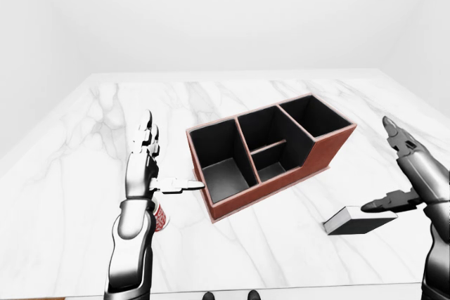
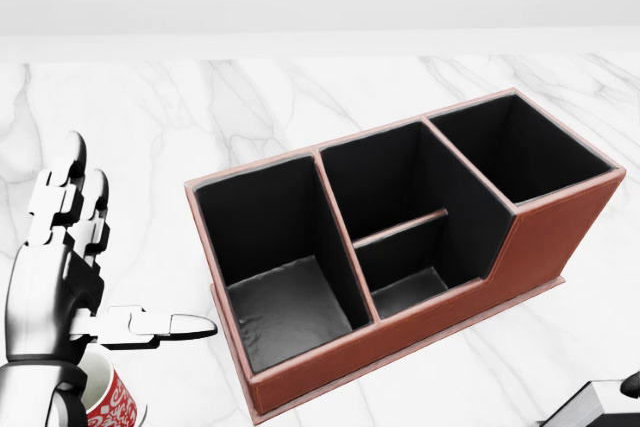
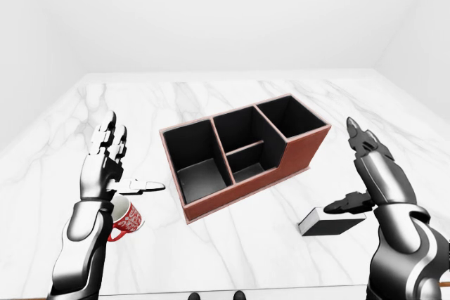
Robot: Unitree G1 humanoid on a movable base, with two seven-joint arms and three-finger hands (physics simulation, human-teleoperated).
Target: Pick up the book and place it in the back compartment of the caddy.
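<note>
The silver-and-black five-fingered left hand [image 3: 105, 166] stood upright, fingers spread, thumb pointing sideways. The matching right hand [image 3: 369, 173] was raised too, fingers splayed apart, gripping nothing.

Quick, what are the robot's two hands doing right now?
Left hand: open, holding nothing, above the red patterned mug.
Right hand: open, thumb over the dark flat book, not gripping it.

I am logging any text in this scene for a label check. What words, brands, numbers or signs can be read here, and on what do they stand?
No readable text anywhere.
Mug: red with a white pattern, no letters legible.
Book: plain white and dark faces showing, no title visible.
Caddy: plain brown walls, black inside, no label.
Marble table: veining only.
</note>
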